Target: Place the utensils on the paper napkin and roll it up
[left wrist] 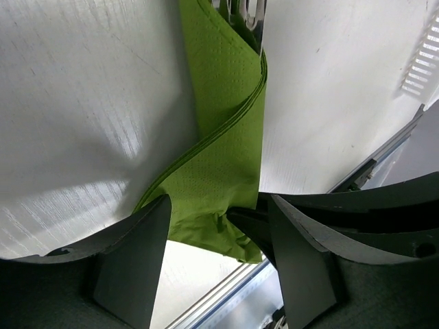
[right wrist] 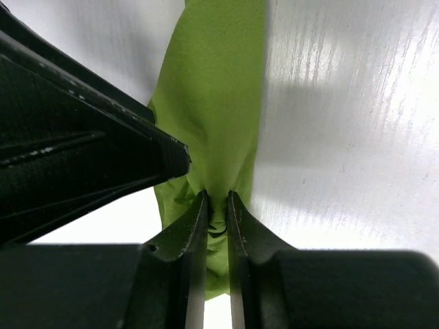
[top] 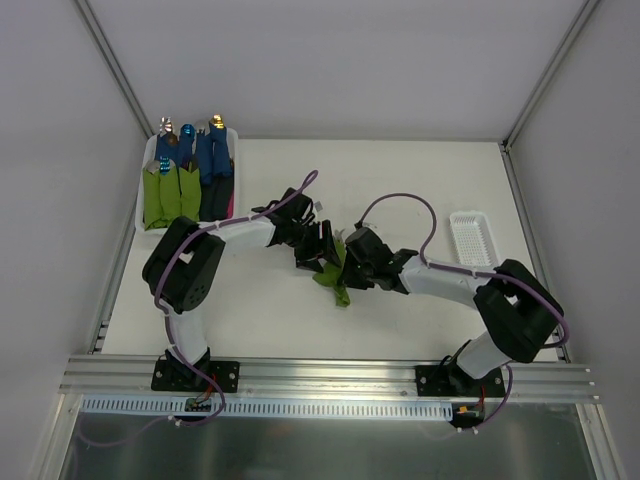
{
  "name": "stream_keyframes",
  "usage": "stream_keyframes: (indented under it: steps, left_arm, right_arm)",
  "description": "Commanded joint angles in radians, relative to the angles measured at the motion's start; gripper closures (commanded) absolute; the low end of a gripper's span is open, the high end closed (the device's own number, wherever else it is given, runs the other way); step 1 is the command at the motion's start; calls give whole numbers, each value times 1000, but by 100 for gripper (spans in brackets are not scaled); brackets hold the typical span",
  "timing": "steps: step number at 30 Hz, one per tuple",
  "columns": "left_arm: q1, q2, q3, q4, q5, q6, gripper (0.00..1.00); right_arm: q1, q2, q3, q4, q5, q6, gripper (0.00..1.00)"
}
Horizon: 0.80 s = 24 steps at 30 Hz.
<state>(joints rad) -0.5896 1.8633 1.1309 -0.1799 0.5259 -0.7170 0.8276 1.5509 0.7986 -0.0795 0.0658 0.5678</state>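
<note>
My right hand [right wrist: 218,205] pinches the paper napkin [right wrist: 212,89] tight, my left hand [left wrist: 218,205] straddles it half open, gripping nothing; I'd roll slowly, pulling the fold taut

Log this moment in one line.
right gripper: shut on lime-green paper napkin | left gripper: open, jaws either side of napkin | napkin: partly rolled

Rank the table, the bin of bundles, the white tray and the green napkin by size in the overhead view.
Largest to smallest: table, bin, white tray. The green napkin looks smallest, but it is partly hidden, so that's unsure.
</note>
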Motion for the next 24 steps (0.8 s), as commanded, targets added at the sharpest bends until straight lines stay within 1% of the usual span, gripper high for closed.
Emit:
stream_keyframes:
  steps: [1, 15, 20, 24]
  left_arm:
    - [-7, -65, -5, 3, 37, -15, 40]
    - [-15, -56, 7, 13, 57, -29, 38]
    - [-15, -38, 23, 14, 82, -32, 39]
    - [-16, -27, 39, 19, 111, -24, 39]
  right_arm:
    - [8, -57, 57, 1, 37, -42, 100]
    - [13, -137, -18, 73, 12, -128, 100]
    - [15, -160, -36, 72, 3, -148, 100]
    - [13, -161, -50, 110, -21, -161, 100]
